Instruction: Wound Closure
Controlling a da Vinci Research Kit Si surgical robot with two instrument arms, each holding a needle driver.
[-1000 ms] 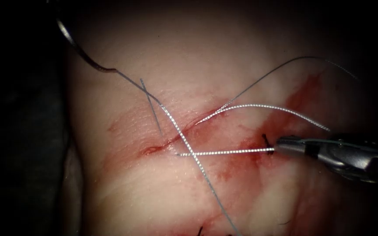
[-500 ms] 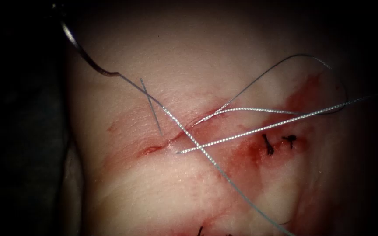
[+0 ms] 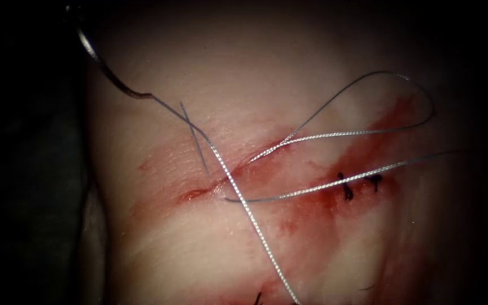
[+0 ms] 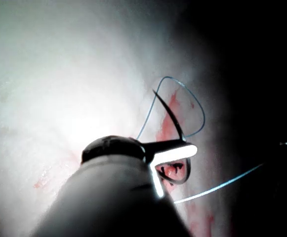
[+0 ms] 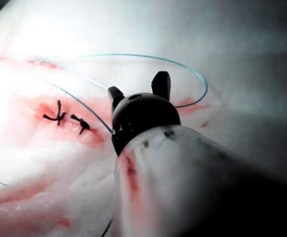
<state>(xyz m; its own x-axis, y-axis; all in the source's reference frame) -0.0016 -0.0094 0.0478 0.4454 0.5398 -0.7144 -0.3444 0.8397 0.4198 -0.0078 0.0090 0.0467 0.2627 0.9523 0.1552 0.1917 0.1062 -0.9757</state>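
The curved needle [image 3: 111,76] lies outside the tissue [image 3: 210,248] at the far upper left, left of the cut [image 3: 238,166]. In the left wrist view my left tool [image 4: 183,149] is shut across the dark needle [image 4: 175,121], roughly mid-curve. Thread [image 3: 249,212] runs from the needle's blunt end down across the cut. A second strand [image 3: 312,191] leaves the cut's lower lip and trails right, slack. My right tool [image 5: 138,89] hovers above the tissue with its jaws open and holds nothing.
Two dark knotted stitches [image 3: 345,186] sit in red fluid right of the cut, also seen as stitches [image 5: 59,117]. A thread loop [image 3: 402,76] arches at the upper right. A short thread tail [image 3: 196,138] stands near the cut's left end.
The right tool, shut on the thread beside the stitches, drew it out to the right and left the endoscope view. It has since opened, and the strand has gone slack. The needle stayed put.
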